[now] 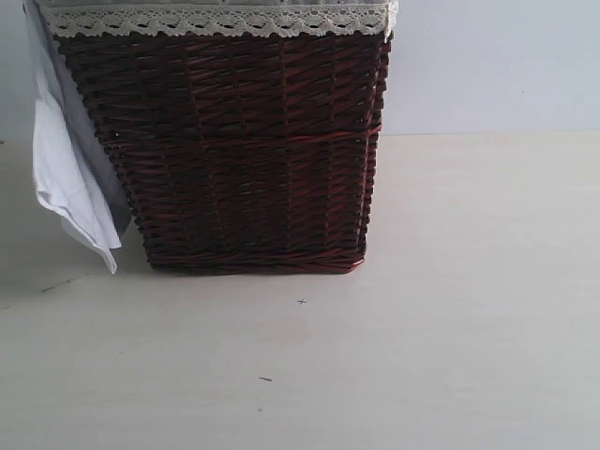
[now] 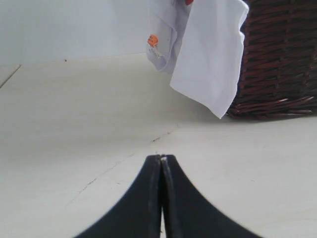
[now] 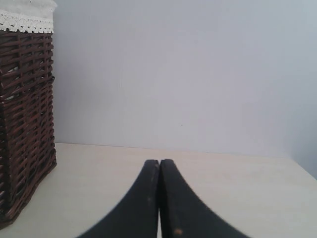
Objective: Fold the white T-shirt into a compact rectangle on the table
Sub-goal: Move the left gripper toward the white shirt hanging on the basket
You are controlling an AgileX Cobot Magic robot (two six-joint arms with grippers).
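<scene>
The white T-shirt point(image 1: 66, 178) hangs over the left side of a brown wicker basket, its lower corner close above the table point(image 1: 450, 309). In the left wrist view the T-shirt point(image 2: 208, 54) shows a small orange tag point(image 2: 153, 39) and a bit of red at the frame edge. My left gripper point(image 2: 161, 157) is shut with nothing in it, raised over the table point(image 2: 74, 129), well short of the hanging cloth. My right gripper point(image 3: 159, 161) is also shut and empty, over the table point(image 3: 237, 188) to the right of the basket. Neither gripper shows in the exterior view.
The brown wicker basket point(image 1: 244, 150) with a white lace-trimmed liner point(image 1: 216, 19) stands at the back of the table; it also shows as the basket point(image 2: 282, 54) and the basket point(image 3: 22, 119). A pale wall point(image 3: 173, 74) rises behind the table.
</scene>
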